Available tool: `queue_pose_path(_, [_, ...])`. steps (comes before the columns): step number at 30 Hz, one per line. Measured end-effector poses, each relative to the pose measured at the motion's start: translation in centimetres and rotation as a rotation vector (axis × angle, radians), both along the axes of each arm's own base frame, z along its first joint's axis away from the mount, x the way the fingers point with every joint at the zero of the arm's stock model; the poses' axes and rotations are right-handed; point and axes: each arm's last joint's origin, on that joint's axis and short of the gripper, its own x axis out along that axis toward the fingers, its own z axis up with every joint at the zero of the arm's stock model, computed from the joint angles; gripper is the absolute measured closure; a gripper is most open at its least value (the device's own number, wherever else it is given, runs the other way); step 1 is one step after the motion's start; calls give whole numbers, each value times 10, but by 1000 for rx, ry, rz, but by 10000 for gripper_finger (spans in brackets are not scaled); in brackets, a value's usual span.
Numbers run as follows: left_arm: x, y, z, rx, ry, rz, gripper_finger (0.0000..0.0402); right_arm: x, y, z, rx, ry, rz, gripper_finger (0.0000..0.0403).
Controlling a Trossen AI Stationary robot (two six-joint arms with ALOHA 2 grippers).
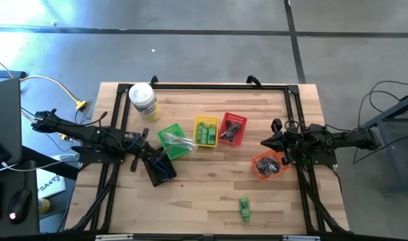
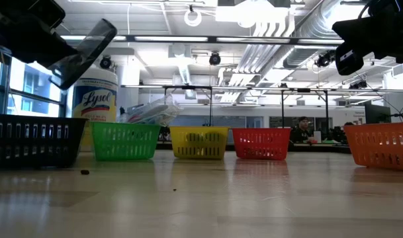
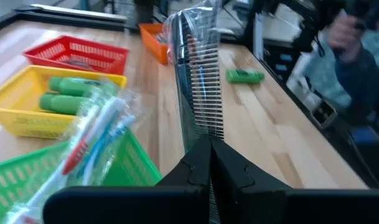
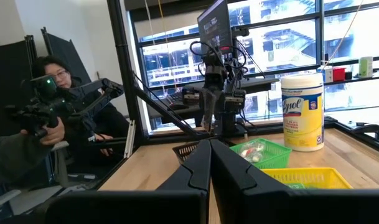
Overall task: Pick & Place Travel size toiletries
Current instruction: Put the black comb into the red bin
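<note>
My left gripper (image 1: 147, 155) is shut on a dark comb in a clear wrapper (image 3: 198, 87), held above the black basket (image 1: 163, 169); in the low view the comb (image 2: 87, 49) slants upward over that basket (image 2: 32, 139). The green basket (image 1: 175, 141) holds wrapped clear sticks, the yellow basket (image 1: 206, 130) holds green mini bottles, and the red (image 1: 232, 128) and orange (image 1: 269, 165) baskets hold dark items. One green bottle (image 1: 244, 207) lies on its side on the table. My right gripper (image 1: 265, 142) is shut on nothing, raised beside the orange basket. My left gripper pinches the comb's near end (image 3: 205, 132) between its two fingers. The comb runs straight on past the fingertips, along the fingers. It is lifted clear of the table and the baskets, with its free end (image 2: 108, 30) tilted upward.
A white Lysol canister (image 1: 143, 100) stands at the table's far left. A black frame (image 1: 210, 86) runs along the table's edges. A person (image 4: 46, 93) sits beyond the table's near side, holding handles.
</note>
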Motion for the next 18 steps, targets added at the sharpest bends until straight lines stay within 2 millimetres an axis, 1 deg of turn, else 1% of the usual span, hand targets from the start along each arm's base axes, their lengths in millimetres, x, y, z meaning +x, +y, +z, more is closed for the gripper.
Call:
queue_pose_path(2, [2, 0, 5, -29, 2, 28, 401, 0, 0, 0, 0, 0, 0, 401])
queue_pose_path(5, [7, -1, 18, -48, 5, 49, 402, 0, 0, 0, -4, -1, -1, 401])
queue_pose_path(8, [18, -3, 36, -49, 20, 58, 402, 0, 0, 0, -10, -1, -2, 401])
queue_pose_path(13, [49, -10, 71, -5, 49, 104, 402, 0, 0, 0, -18, -2, -3, 401])
queue_pose_path(18, [87, -18, 107, 46, 99, 145, 402, 0, 0, 0, -21, -3, 13, 401])
